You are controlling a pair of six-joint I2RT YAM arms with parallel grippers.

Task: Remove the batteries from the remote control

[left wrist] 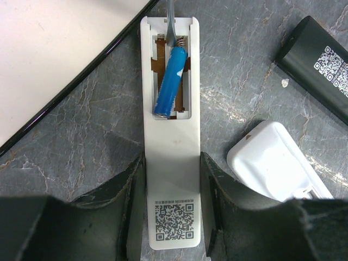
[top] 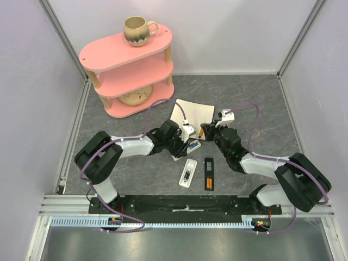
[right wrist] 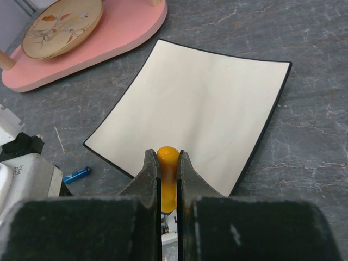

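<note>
A white remote (left wrist: 173, 136) lies back up on the table with its battery bay open. One blue battery (left wrist: 171, 81) sits tilted in the bay, its lower end raised. My left gripper (left wrist: 173, 168) is shut on the remote's sides; it also shows in the top view (top: 186, 142). My right gripper (right wrist: 168, 157) is shut on the orange screwdriver handle (right wrist: 168, 182). The screwdriver's metal tip (left wrist: 170, 22) reaches into the top end of the bay beside the battery. Another blue battery (right wrist: 76, 174) lies loose on the table.
A black remote (top: 209, 173) with orange batteries and a second white remote (top: 188, 173) lie near the front. A white square plate (top: 191, 113) lies just behind the grippers. A pink shelf (top: 128, 65) with a mug (top: 137, 30) stands at the back left.
</note>
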